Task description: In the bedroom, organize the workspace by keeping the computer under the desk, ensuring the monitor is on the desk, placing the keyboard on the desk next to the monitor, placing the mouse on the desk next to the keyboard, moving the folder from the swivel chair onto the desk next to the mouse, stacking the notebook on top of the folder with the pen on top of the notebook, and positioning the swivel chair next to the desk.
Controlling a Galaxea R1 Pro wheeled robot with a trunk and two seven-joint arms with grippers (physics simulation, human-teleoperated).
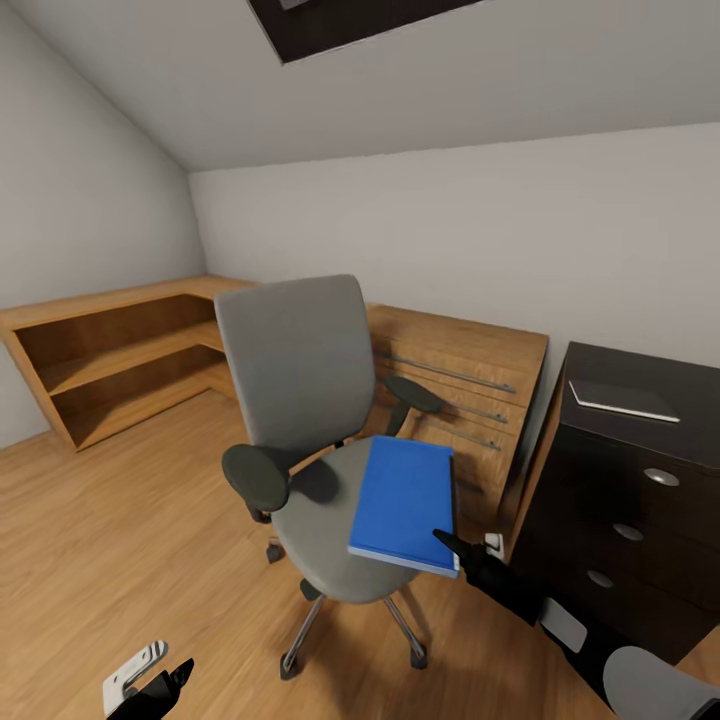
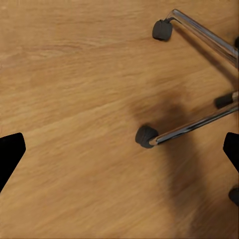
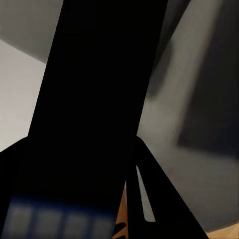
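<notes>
Sloped grey walls frame the swivel chair [image 1: 300,400], where the right hand [image 1: 452,548] clamps the folder's [image 1: 405,500] near corner, ready to lift it toward the table [image 1: 640,400]; left hand [image 1: 165,685] hangs apart.

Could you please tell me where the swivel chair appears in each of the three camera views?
Head view: the swivel chair stands mid-frame, the blue folder on its seat.
Left wrist view: its chrome legs and black casters over the wood floor.
Right wrist view: I cannot make it out.
Shared landmark: the chair's wheeled base.
</notes>
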